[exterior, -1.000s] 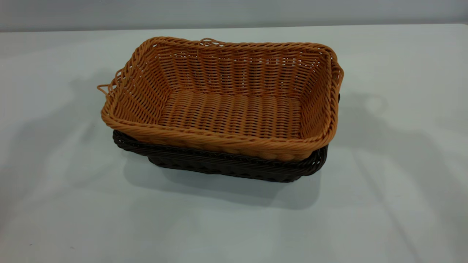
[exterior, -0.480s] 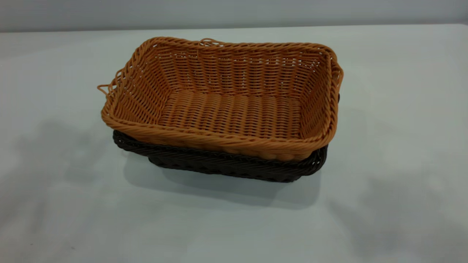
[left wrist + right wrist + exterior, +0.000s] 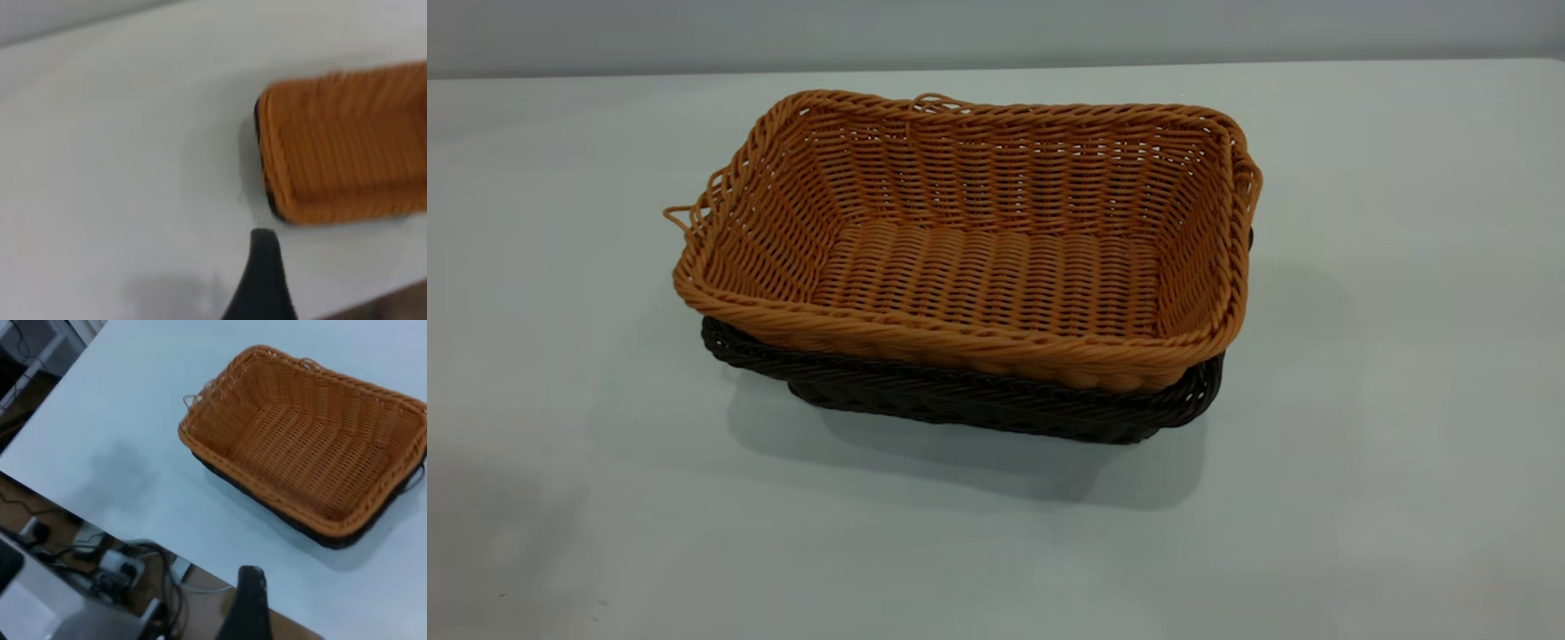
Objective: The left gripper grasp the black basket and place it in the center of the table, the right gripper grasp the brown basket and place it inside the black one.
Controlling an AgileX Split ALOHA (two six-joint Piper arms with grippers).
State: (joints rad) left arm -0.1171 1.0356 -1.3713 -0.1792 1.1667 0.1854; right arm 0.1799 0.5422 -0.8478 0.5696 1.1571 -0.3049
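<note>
The brown basket (image 3: 978, 258) sits nested inside the black basket (image 3: 978, 404) near the middle of the white table (image 3: 1405, 356). Only the black basket's rim and lower wall show beneath it. Neither gripper is in the exterior view. In the left wrist view, my left gripper (image 3: 327, 267) is open and empty above the table, well away from the end of the stacked baskets (image 3: 340, 147), with one dark finger (image 3: 263, 280) showing. In the right wrist view, my right gripper (image 3: 300, 593) is open and empty over the table's edge, apart from the baskets (image 3: 313, 447), with one finger (image 3: 247, 607) showing.
The table edge (image 3: 100, 513) runs past the right gripper. Below it are cables and equipment on the floor (image 3: 113, 567). A grey wall (image 3: 996, 31) stands behind the table.
The baskets have not moved. The arm shadows on both sides of the baskets have slid outward and faded from the tabletop.
</note>
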